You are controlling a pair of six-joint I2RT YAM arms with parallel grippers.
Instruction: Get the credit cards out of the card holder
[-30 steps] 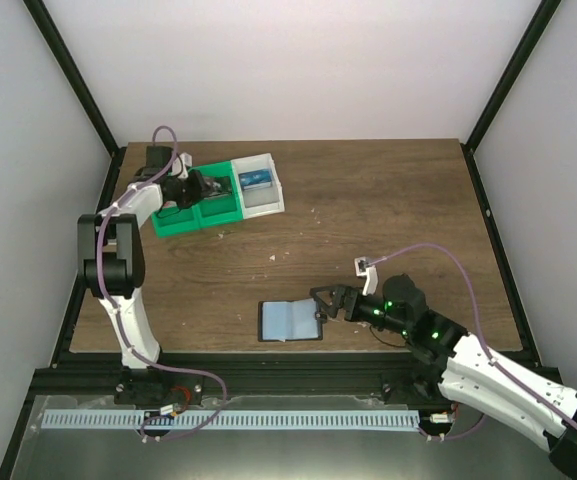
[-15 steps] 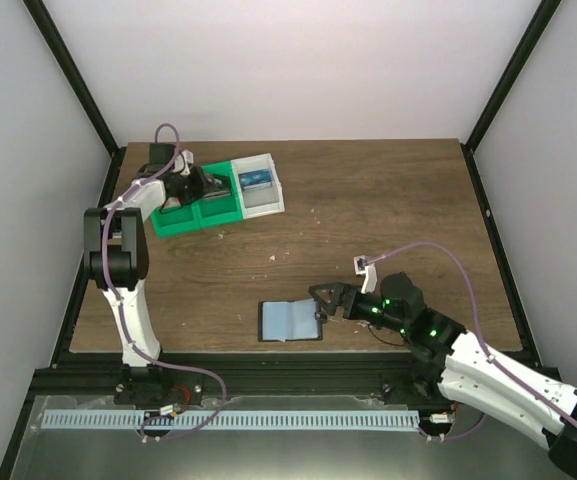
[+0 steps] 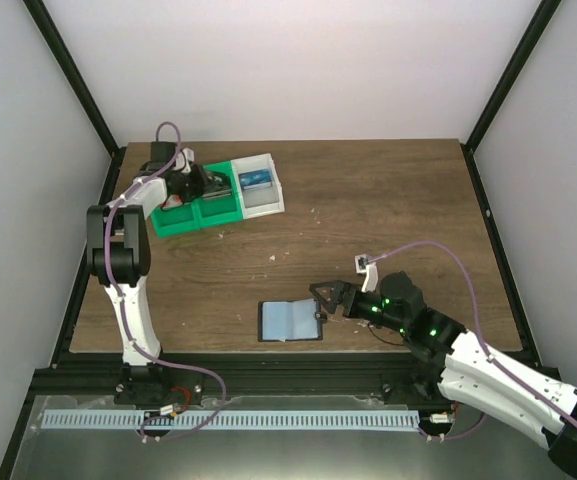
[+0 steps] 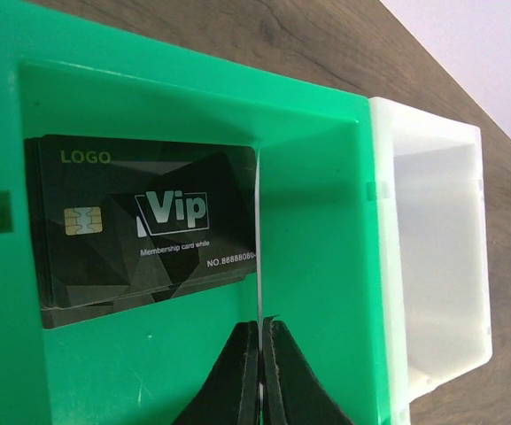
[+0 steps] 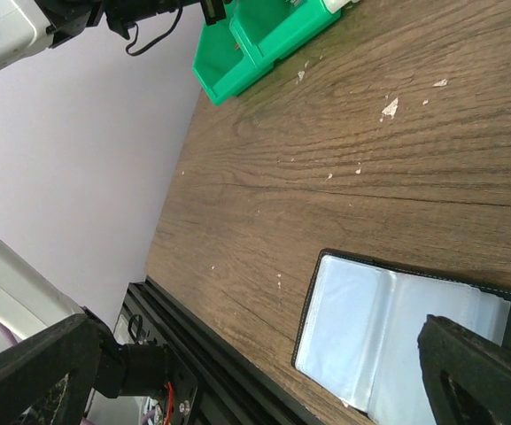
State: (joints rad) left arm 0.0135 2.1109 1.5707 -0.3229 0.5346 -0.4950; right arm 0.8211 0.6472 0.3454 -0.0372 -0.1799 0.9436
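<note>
From above, the left gripper (image 3: 200, 186) is low over the green tray (image 3: 183, 223); the right gripper (image 3: 324, 298) has the open card holder (image 3: 290, 321) just beside its tips. In the left wrist view, the left gripper (image 4: 262, 330) is almost closed and pinches a pale credit card (image 4: 259, 239) on its edge, upright in the tray; a black card (image 4: 149, 230) lies flat to its left. In the right wrist view, the right gripper's fingers (image 5: 476, 372) are wide apart. The card holder (image 5: 388, 319) lies open between them, nearer the right one.
</note>
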